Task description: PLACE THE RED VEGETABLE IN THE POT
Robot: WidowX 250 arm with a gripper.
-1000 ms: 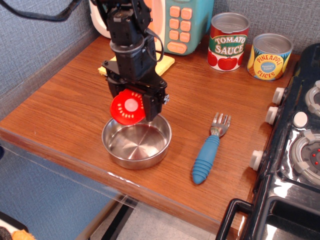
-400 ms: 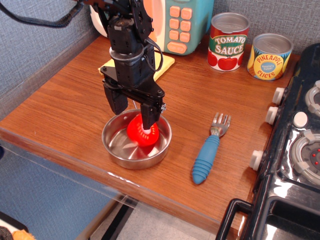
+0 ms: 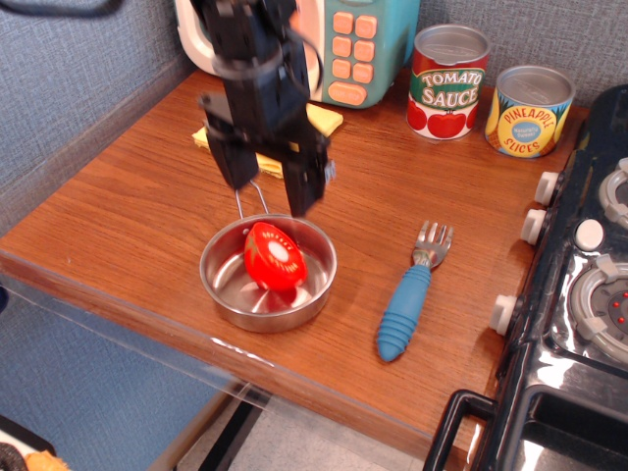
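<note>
The red vegetable, a glossy red toy tomato half, lies inside the pot, a shallow shiny steel pan near the table's front edge. Its flat face with the whitish centre points up and to the right. The pot's thin wire handle sticks out toward the back. My gripper hangs above the pot's back rim, open and empty, its two black fingers spread apart and clear of the vegetable.
A blue-handled fork lies right of the pot. A tomato sauce can and a pineapple slices can stand at the back right. A toy microwave and a yellow cloth sit behind the arm. A black stove borders the right.
The gripper held the red vegetable over the pot, opened and let it drop in. It has now risen empty, and the vegetable lies in the pot.
</note>
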